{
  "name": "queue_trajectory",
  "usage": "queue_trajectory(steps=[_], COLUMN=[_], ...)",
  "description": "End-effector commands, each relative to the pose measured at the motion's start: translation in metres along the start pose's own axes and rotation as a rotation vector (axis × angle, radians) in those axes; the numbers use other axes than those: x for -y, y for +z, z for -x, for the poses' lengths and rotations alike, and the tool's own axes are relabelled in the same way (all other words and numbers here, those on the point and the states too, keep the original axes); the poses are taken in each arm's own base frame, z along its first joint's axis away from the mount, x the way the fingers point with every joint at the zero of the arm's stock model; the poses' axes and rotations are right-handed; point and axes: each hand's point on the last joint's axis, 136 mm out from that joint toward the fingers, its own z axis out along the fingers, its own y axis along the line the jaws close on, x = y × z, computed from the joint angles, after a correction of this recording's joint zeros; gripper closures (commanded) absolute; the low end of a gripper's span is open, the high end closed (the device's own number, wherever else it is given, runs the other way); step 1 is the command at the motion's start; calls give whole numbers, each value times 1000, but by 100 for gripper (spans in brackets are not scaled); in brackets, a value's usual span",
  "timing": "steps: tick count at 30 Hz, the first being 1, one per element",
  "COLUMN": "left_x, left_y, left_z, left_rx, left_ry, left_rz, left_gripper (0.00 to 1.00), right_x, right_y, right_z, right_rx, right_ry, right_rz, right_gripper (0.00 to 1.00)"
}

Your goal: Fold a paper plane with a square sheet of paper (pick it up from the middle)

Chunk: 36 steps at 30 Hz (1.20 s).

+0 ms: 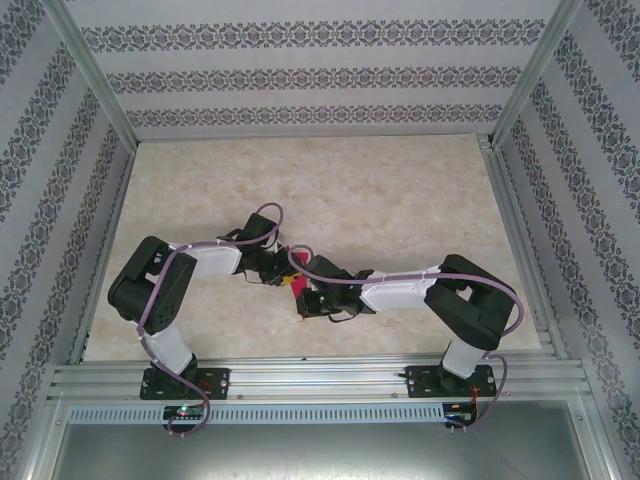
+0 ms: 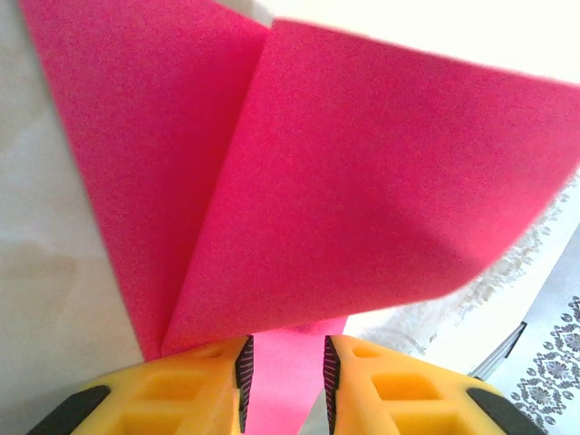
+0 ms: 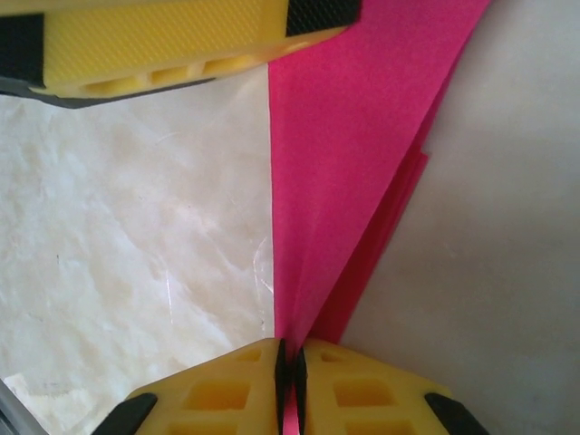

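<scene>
The pale marble-patterned table [image 1: 400, 200] lies under both my arms, which meet near its middle. There the magenta-pink square sheet of paper [image 2: 362, 181] is folded into a pointed wedge with a centre crease, its flaps spreading away from my left gripper [image 2: 288, 372]. The jaws of that gripper stand a little apart with a strip of the paper in the gap; I cannot tell whether the black pads [image 2: 244, 372] pinch it. My right gripper [image 3: 290, 358] is pressed nearly together, around the wedge's narrow end but not yet clamped on it.
</scene>
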Motion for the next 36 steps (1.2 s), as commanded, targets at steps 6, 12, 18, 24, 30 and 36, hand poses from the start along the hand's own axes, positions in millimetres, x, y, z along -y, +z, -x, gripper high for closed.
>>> queue_trajectory(steps=[6,12,18,24,30,36], left_x=[-26,-27,-29,-30,-30,-30], left_y=[5,7,6,7,8,9], left_z=[-1,-2,-2,-2,-2,-3], left_rx=[7,2,1,-2,-3,-9], left_ry=[-38,-41,-40,-43,-44,-42], left_rz=[106,109,115,118,116,115], left_gripper=[68,68,69,69,69,69], right_x=[35,52,66,24,-20,-54], right_y=[-7,-4,-5,-26,-49,-33], right_z=[-51,-64,-69,-29,8,28], right_rx=[-193,-256,-271,-77,97,107], right_ry=[-24,-36,-66,-68,7,95], right_rz=[-162,-261,-383,-228,44,274], right_gripper=[82,86,87,81,81,93])
